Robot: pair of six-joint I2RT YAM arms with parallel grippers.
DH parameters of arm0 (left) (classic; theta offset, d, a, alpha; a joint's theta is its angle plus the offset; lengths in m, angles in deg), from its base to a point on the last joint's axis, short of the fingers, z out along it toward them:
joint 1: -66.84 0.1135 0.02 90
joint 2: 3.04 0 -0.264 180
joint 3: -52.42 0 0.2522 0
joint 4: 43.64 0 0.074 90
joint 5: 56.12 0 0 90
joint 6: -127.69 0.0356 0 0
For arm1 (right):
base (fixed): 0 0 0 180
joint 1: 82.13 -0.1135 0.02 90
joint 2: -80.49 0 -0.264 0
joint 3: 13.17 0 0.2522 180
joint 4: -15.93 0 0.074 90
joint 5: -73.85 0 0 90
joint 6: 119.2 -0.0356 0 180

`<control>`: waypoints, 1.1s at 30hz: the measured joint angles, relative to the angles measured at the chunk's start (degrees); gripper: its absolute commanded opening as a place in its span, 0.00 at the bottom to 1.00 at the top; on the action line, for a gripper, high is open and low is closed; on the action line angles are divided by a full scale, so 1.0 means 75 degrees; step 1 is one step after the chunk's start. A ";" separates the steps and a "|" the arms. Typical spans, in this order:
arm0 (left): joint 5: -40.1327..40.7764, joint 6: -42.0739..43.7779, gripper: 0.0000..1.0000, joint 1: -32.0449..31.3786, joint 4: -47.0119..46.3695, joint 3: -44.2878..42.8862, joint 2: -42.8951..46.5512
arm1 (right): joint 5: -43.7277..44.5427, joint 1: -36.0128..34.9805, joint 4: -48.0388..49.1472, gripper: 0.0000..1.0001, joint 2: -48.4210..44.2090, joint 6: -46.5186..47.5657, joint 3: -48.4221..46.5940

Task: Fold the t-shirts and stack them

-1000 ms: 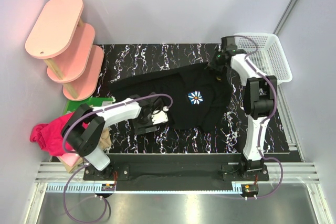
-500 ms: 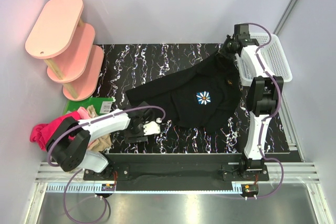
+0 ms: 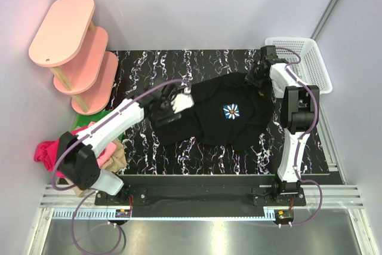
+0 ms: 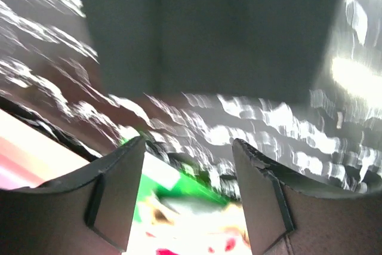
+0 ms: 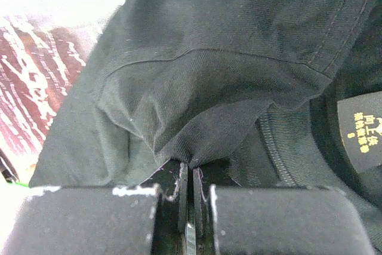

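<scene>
The black t-shirt (image 3: 209, 114) with a white daisy print (image 3: 231, 110) lies crumpled on the black marbled table (image 3: 149, 64). My right gripper (image 3: 258, 76) is shut on the shirt's upper right edge near the collar; in the right wrist view the black cloth (image 5: 197, 76) is pinched between the closed jaws (image 5: 191, 174). My left gripper (image 3: 164, 107) is open and empty over the shirt's left end; its view is blurred, with black cloth (image 4: 215, 28) ahead of the fingers (image 4: 119, 189). Pink, magenta and tan tees (image 3: 54, 147) lie piled at the left edge.
A pink three-tier shelf (image 3: 74, 46) stands at the back left. A white basket (image 3: 304, 61) sits at the back right, next to my right arm. A flat green packet (image 3: 98, 117) lies by the shelf's foot.
My left gripper moved from the table's near left up and back to the shirt's left end. The shirt bunched toward the right. My right gripper shifted slightly near the basket, still holding cloth.
</scene>
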 measured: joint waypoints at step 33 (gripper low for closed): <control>-0.1233 -0.1358 0.60 -0.0137 -0.0329 -0.0265 -0.3168 | 0.0003 -0.0079 0.0417 0.00 -0.0906 0.0055 0.0353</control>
